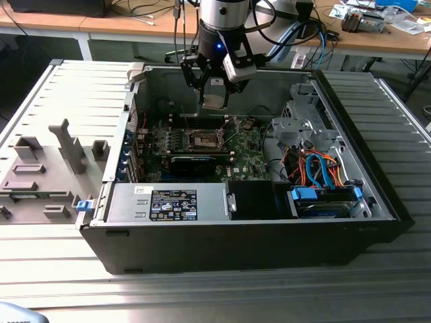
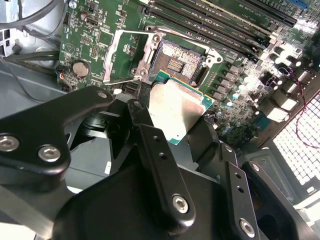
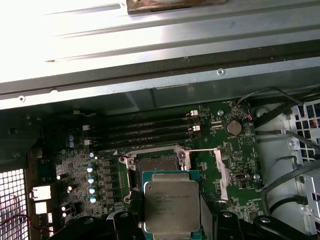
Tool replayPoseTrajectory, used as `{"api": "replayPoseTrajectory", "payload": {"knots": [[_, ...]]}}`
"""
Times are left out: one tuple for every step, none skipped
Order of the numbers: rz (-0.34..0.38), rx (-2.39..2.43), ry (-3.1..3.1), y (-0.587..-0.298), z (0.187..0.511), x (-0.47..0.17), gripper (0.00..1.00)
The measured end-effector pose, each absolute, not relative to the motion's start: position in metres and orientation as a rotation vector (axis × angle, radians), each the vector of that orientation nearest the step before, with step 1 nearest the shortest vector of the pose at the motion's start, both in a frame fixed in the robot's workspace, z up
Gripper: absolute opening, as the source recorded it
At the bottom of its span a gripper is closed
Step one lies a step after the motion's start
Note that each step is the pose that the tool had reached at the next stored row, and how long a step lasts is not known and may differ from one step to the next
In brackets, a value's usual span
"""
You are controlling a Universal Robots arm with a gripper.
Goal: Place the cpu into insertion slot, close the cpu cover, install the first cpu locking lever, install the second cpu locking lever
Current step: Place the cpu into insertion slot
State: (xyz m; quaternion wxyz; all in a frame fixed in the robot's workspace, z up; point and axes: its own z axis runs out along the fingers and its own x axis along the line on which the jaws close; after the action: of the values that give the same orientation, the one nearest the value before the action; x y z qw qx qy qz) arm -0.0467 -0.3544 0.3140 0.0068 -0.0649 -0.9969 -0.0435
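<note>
One fixture tray [image 1: 47, 171] of matte grey plastic blocks lies at the exterior view's left, beside the open black computer case [image 1: 236, 249]. Over the case's middle the gripper [image 1: 214, 93] is clamped on the cpu [image 1: 214, 102], its black fingers [image 2: 150, 145] pinching opposite edges. The chip hangs above the green motherboard [image 1: 249, 151], apart from it. Below it the insertion slot [image 1: 202, 139] lies bare, and the cpu cover [image 2: 109, 57] stands swung open beside it. At the right, orange and blue cables [image 1: 320, 168] coil under the perforated drive cage [image 1: 306, 118].

The hold is on thin edges only, so I judge the chip could slip or twist. If it comes down skewed, a corner could crush the socket's fine contacts. A finger might also catch the raised cover.

The chip is a flat square with a dull silver lid and a green border. The slot shows a dark brownish contact grid inside a silvery rim. The cover is a thin metal frame with a square window.
</note>
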Motion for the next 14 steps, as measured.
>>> {"api": "replayPoseTrajectory", "payload": {"knots": [[-0.136,-0.205,-3.118,-0.3544,0.3139,-0.0467,0.55],[-0.136,-0.207,-3.118,-0.3544,0.3139,-0.0467,0.55],[-0.136,-0.208,-3.118,-0.3544,0.3139,-0.0467,0.55],[-0.136,-0.209,-3.118,-0.3544,0.3139,-0.0467,0.55],[-0.136,-0.211,-3.118,-0.3544,0.3139,-0.0467,0.55],[-0.136,-0.213,-3.118,-0.3544,0.3139,-0.0467,0.55],[-0.136,-0.216,-3.118,-0.3544,0.3139,-0.0467,0.55],[-0.136,-0.217,-3.118,-0.3544,0.3139,-0.0467,0.55],[-0.136,-0.218,-3.118,-0.3544,0.3139,-0.0467,0.55],[-0.136,-0.219,-3.118,-0.3544,0.3139,-0.0467,0.55],[-0.136,-0.222,-3.118,-0.3544,0.3139,-0.0467,0.55],[-0.136,-0.224,-3.118,-0.3544,0.3139,-0.0467,0.55],[-0.136,-0.226,-3.118,-0.3544,0.3139,-0.0467,0.55],[-0.136,-0.227,-3.117,-0.3544,0.3139,-0.0467,0.55]]}}
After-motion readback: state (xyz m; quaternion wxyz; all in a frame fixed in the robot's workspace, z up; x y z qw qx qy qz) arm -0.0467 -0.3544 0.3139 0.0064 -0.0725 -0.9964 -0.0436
